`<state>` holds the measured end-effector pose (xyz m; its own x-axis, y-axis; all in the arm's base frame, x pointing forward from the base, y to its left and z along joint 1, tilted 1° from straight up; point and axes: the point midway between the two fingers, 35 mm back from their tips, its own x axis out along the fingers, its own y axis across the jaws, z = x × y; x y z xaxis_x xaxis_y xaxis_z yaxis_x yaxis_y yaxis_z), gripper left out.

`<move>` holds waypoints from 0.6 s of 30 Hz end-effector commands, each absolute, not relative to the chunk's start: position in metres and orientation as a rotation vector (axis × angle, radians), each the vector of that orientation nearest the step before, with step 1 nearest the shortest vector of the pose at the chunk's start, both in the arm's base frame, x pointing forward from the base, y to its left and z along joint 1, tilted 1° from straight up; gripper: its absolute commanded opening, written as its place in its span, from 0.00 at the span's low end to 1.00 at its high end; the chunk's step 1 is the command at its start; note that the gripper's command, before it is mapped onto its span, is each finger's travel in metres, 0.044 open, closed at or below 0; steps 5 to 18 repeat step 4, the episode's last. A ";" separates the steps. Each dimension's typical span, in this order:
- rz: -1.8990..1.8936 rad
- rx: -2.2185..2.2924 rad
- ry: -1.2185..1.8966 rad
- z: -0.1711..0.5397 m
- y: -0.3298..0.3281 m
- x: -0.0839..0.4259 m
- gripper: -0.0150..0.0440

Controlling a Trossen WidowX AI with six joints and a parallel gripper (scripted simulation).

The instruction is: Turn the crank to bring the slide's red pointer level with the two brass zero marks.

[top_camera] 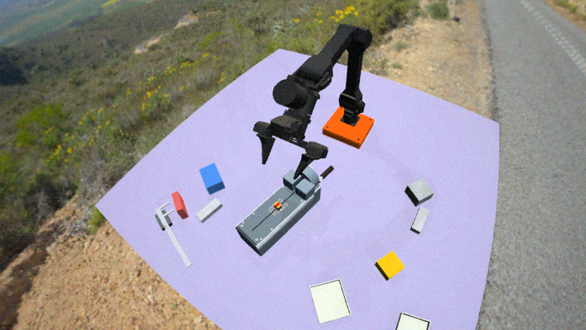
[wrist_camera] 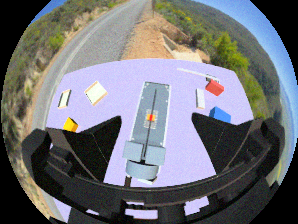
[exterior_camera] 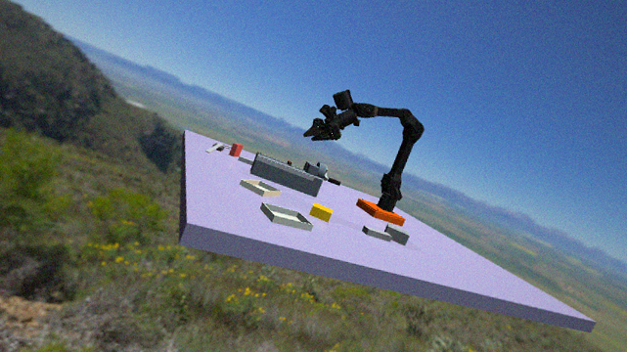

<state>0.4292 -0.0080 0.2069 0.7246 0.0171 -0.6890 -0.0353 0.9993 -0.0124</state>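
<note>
The grey machine (top_camera: 262, 215) (exterior_camera: 284, 176) (wrist_camera: 162, 100) has a long slot along its top. The slide's red pointer (top_camera: 277, 205) (wrist_camera: 151, 117) sits mid-slot, with small yellow-orange marks close beside it; it looks about level with them, but they are too small to tell exactly. The crank's grey disc (top_camera: 310, 173) (wrist_camera: 142, 170) is behind two grey blocks. Its dark handle (top_camera: 326, 172) (exterior_camera: 335, 181) (wrist_camera: 128, 181) points away from the slot, toward the arm's base side. My gripper (top_camera: 279, 170) (exterior_camera: 309, 136) (wrist_camera: 157, 117) is wide open and empty, raised above the machine, clear of the handle.
A blue block (top_camera: 211, 177), a red block (top_camera: 178, 204), a pale bar (top_camera: 209, 210) and a caliper-like tool (top_camera: 177, 245) lie on one side. A yellow block (top_camera: 389, 265), grey block (top_camera: 419, 190), small bar (top_camera: 419, 220) and shallow trays (top_camera: 330, 300) (exterior_camera: 285, 216) lie on the other.
</note>
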 end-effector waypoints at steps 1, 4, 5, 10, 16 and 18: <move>0.031 -0.025 0.764 0.206 -0.008 0.429 1.00; 0.031 -0.025 0.764 0.206 -0.008 0.429 1.00; 0.031 -0.025 0.764 0.206 -0.008 0.429 1.00; 0.031 -0.025 0.764 0.206 -0.008 0.429 1.00; 0.031 -0.025 0.764 0.206 -0.008 0.429 1.00; 0.031 -0.025 0.764 0.206 -0.008 0.429 1.00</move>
